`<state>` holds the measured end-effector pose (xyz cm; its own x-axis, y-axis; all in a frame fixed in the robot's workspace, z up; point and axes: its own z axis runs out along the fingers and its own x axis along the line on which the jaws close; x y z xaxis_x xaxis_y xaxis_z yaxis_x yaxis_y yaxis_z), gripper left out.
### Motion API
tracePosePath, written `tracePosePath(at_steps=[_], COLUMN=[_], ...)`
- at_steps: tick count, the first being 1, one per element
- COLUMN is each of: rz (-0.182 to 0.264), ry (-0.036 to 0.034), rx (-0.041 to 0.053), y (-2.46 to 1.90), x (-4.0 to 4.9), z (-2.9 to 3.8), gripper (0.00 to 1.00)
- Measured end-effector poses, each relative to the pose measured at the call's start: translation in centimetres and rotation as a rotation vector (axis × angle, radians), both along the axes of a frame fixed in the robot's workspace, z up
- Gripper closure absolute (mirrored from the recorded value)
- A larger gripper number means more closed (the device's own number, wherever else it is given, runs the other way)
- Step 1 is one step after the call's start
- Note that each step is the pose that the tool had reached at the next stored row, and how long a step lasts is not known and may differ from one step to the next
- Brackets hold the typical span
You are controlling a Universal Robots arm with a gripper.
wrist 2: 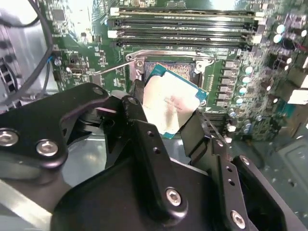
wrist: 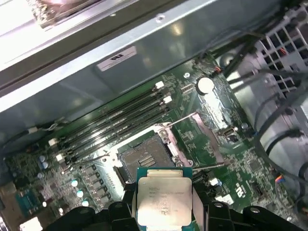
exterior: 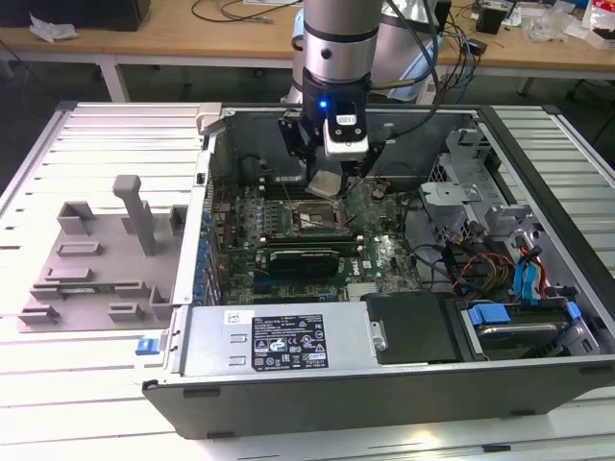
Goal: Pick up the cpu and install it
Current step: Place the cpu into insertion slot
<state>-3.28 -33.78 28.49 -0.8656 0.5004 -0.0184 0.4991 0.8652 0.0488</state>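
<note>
1 gripper [wrist 2: 165, 119] clenched on 1 cpu [wrist: 164, 202]; held above 1 socket [wrist: 144, 156]

Pale satin metal lid on the cpu [wrist: 161, 199], thin green laminate rim; matt black tool [wrist 2: 166, 114] with bright steel screws [wrist 2: 173, 196]; glossy green motherboard [wrist: 211, 144]; dull grey sheet-metal case [wrist: 86, 96]; matt grey plastic tray [exterior: 96, 259], pale ribbed worktop [exterior: 58, 403]

Edges of the cpu [wrist 2: 172, 102] behind the claw [wrist 2: 164, 112], socket frame [wrist 2: 168, 54] half behind it, second wrist view
</note>
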Motion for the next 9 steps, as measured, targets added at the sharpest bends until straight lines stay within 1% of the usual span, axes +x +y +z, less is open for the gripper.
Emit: tracePosePath(at_steps=[1,2,3,4,6,7,9], rz=[-0.031,-0.074,-0.101,-0.138,-0.181,-0.217,-0.253], ry=[0.0,0.0,0.0,0.0,0.0,0.0,0.0001], rx=[0.0,0.0,0.0,0.0001,0.0001,0.0,0.0], y=[0.0,0.0,0.0,0.0,0.0,0.0,0.0], x=[0.0,0.0,0.0,0.0,0.0,0.0,0.0], z=[-0.01,-0.02,-0.03,-0.04,-0.06,-0.07,-0.07], gripper=[0.45,0.45,0.45,0.45,0.45,0.45,0.45])
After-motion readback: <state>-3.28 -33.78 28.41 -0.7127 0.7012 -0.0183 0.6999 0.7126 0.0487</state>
